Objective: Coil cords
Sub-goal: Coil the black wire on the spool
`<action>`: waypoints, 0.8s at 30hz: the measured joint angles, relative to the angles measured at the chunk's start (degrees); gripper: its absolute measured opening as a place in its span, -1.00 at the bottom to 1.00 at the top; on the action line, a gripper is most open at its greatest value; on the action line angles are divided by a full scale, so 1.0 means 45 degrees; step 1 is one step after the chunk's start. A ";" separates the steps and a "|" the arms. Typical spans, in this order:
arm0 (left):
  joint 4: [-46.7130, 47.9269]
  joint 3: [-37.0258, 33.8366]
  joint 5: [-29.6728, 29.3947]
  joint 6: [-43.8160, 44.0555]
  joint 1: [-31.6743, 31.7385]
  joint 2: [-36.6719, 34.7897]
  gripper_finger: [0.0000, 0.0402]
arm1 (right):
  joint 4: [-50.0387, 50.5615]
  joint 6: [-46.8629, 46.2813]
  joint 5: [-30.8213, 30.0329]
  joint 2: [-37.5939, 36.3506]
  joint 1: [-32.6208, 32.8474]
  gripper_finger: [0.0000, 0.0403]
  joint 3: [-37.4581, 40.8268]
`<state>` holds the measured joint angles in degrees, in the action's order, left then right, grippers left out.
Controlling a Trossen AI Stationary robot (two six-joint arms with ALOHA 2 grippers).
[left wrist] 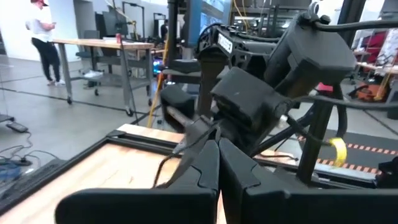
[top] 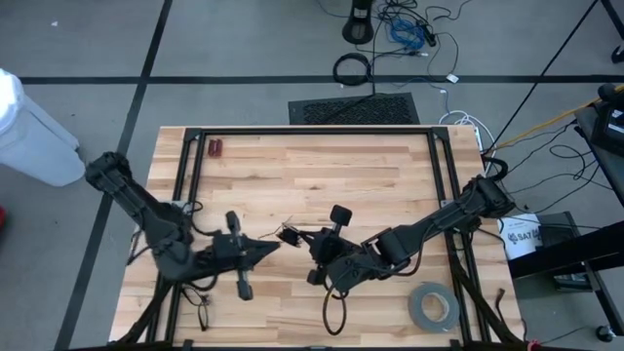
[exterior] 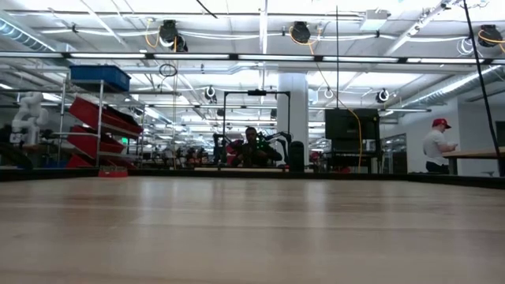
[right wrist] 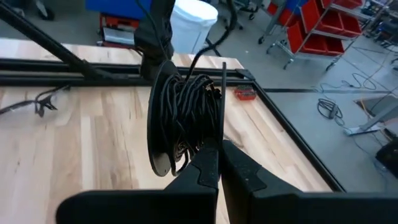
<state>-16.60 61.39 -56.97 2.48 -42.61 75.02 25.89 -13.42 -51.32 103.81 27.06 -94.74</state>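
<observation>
My right hand [right wrist: 217,146] is pinched shut on the wound-up cord [right wrist: 186,115] mid tabletop [top: 370,175], my left hand [left wrist: 217,149] is shut w/ a loose strand, so I should turn slow & keep the string tight.

From above, the thin black cord [top: 290,234] between the two arms can be made out; its strands run from the left gripper's tip to the bundle in the right gripper. The grey tape roll [top: 433,306] sits near the bench [top: 322,166] corner, while the bench's near edge is cut off by the frame. In the right wrist view the coiled cord [right wrist: 186,118] hides part of the left arm behind it. In the level view, the arms are out of sight, and the person [exterior: 434,148] in a red cap on the right is plain to see.
</observation>
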 joint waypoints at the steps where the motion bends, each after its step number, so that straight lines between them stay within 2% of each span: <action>1: -0.0284 0.0000 0.0268 0.0001 0.0177 0.0169 -0.99 | -0.0039 0.0086 -0.0048 0.0032 -0.0009 -1.00 0.0002; 5: -0.1098 0.0000 0.1354 0.0006 0.0739 0.0949 -0.99 | -0.0207 0.0134 0.0004 0.0025 -0.0042 -1.00 0.0005; 9: -0.1264 0.0000 0.1900 0.0040 0.0794 0.1662 -0.99 | -0.0177 0.0134 0.0090 -0.0021 0.0020 -1.00 0.0005; 24: -0.1199 0.0000 0.1890 0.1373 0.0801 0.3613 -0.99 | -0.0185 0.0138 0.0099 -0.0058 0.0094 -1.00 0.0005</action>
<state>-21.99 61.39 -48.47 8.65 -39.00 91.28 25.06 -12.80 -50.87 103.55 27.49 -94.72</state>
